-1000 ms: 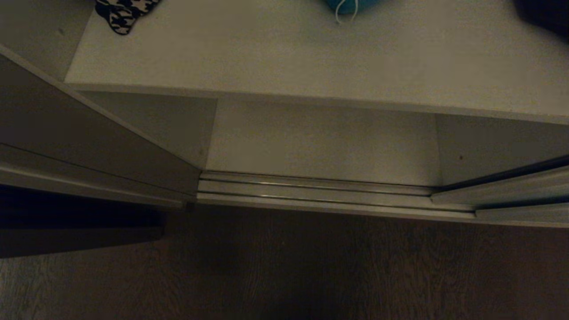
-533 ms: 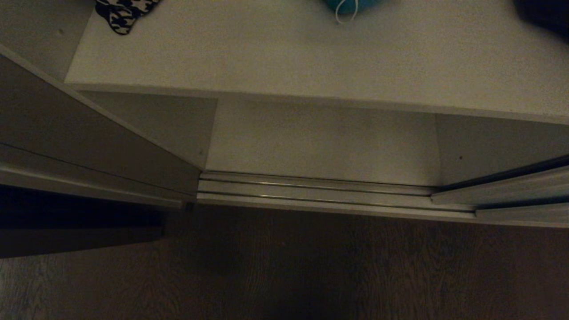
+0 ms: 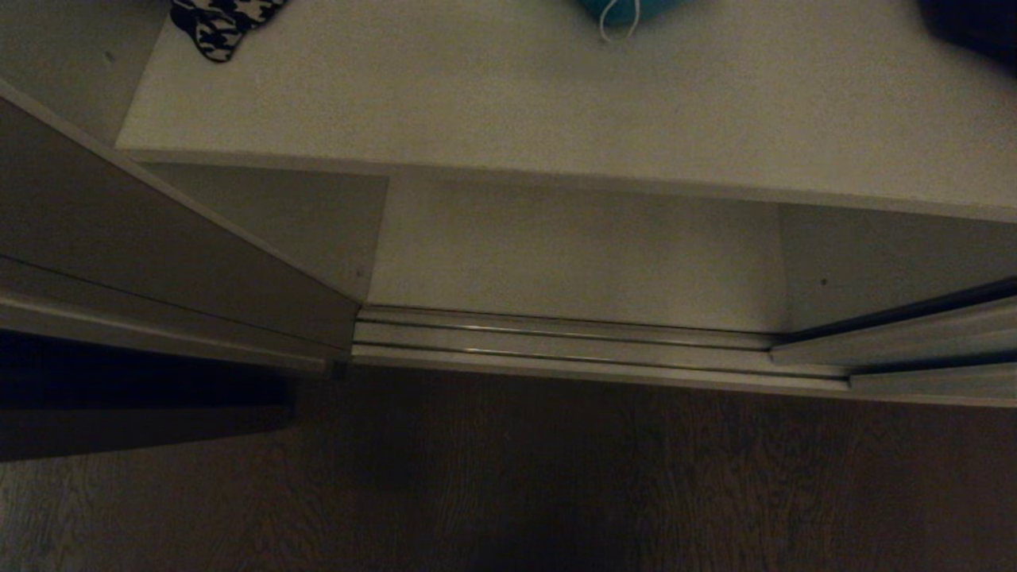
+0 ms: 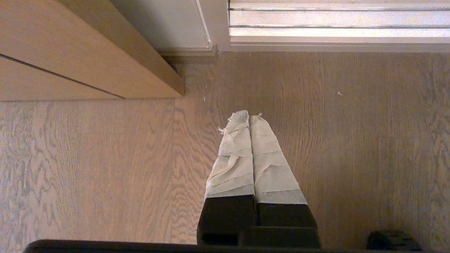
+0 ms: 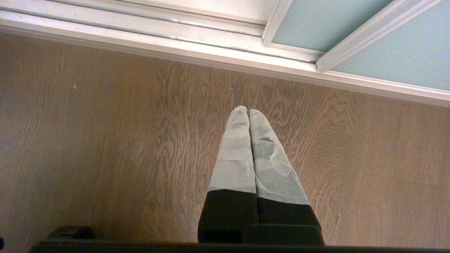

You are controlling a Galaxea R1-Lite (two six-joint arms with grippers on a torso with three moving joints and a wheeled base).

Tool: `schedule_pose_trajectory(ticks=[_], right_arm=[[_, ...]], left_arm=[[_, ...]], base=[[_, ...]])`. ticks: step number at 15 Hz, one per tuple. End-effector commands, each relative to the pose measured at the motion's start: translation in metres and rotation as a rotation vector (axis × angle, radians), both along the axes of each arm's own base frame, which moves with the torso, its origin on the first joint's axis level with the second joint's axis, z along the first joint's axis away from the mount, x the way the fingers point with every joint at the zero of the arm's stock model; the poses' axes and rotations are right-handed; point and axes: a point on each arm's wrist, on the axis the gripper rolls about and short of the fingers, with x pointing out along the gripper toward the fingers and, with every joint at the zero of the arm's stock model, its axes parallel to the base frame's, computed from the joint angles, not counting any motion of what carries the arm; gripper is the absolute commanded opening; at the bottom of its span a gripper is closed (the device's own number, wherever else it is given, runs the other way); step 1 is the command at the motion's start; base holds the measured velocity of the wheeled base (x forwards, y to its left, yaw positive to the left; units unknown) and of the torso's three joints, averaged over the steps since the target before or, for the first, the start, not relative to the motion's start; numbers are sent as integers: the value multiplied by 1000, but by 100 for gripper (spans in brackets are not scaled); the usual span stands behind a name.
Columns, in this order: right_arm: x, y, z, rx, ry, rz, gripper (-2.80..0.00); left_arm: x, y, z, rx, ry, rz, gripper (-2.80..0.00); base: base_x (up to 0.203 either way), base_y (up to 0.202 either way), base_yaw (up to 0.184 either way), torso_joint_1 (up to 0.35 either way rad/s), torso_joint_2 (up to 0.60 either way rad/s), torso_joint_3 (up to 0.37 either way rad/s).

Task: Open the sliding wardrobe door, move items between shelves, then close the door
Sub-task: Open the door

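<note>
The wardrobe stands open in the head view. The sliding wardrobe door, pale grey-green with a light frame, sits at the right end of the track. Two off-white shelves show: the upper one and the lower one, which is bare. A teal plush item lies at the back of the upper shelf, cut off by the view's edge. Neither arm appears in the head view. My left gripper and right gripper both hang shut and empty over the wooden floor in front of the track.
A houndstooth bag lies at the upper shelf's back left, a black bag at its back right. The ribbed floor track runs across the opening. Wooden panelling juts out at the left.
</note>
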Motion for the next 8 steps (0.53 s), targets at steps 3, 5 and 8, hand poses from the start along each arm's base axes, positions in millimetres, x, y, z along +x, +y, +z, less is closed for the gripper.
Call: schedule_pose_trajectory(ticks=[3, 5, 8], right_arm=[[0, 0, 0, -1, -1, 0, -280], [0, 0, 0, -1, -2, 0, -280], [0, 0, 0, -1, -2, 0, -280]], left_arm=[[0, 0, 0, 0, 1, 0, -280], [0, 0, 0, 0, 0, 0, -280], [0, 0, 0, 0, -1, 0, -280]], base=[[0, 0, 0, 0, 0, 0], [0, 0, 0, 0, 0, 0], [0, 0, 0, 0, 0, 0]])
